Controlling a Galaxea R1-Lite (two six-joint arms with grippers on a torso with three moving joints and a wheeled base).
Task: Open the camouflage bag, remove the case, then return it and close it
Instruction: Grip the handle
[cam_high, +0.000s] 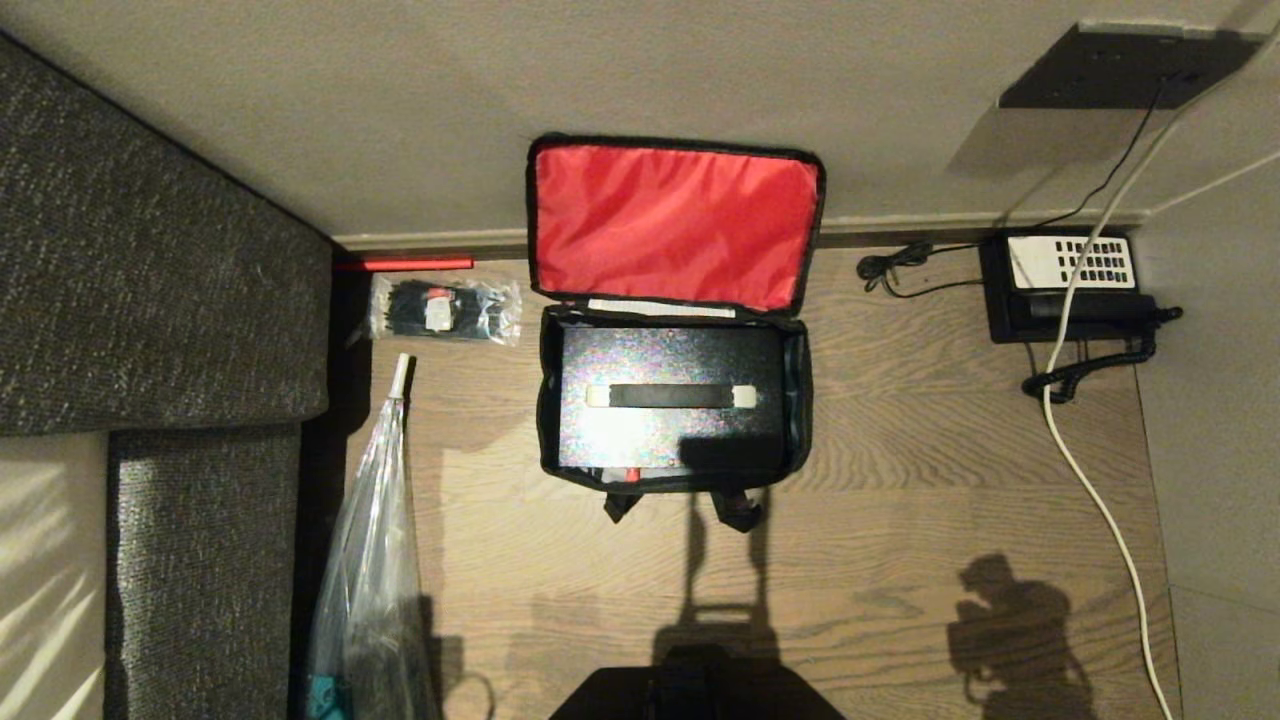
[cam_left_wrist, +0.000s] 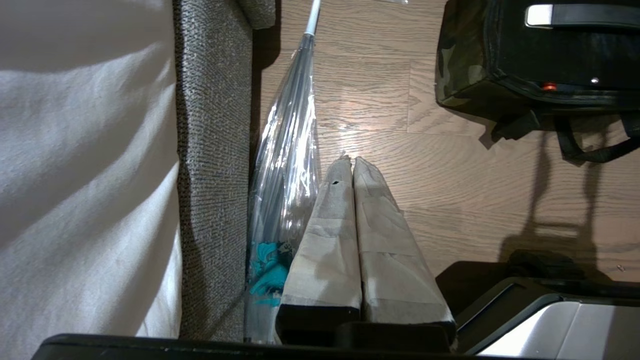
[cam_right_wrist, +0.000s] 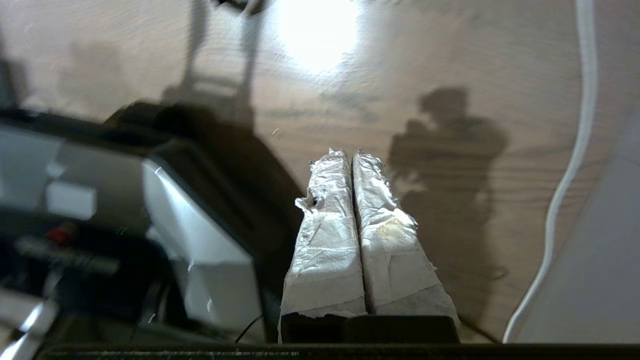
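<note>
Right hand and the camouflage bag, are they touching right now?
Apart. The right wrist view shows the right hand shut over bare wood floor, holding nothing; the head view shows the camouflage bag with no hand near it.

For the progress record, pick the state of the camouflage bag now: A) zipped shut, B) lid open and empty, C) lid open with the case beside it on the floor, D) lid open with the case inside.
D: the camouflage bag has its red-lined lid flipped back, and the case lies inside it.
</note>
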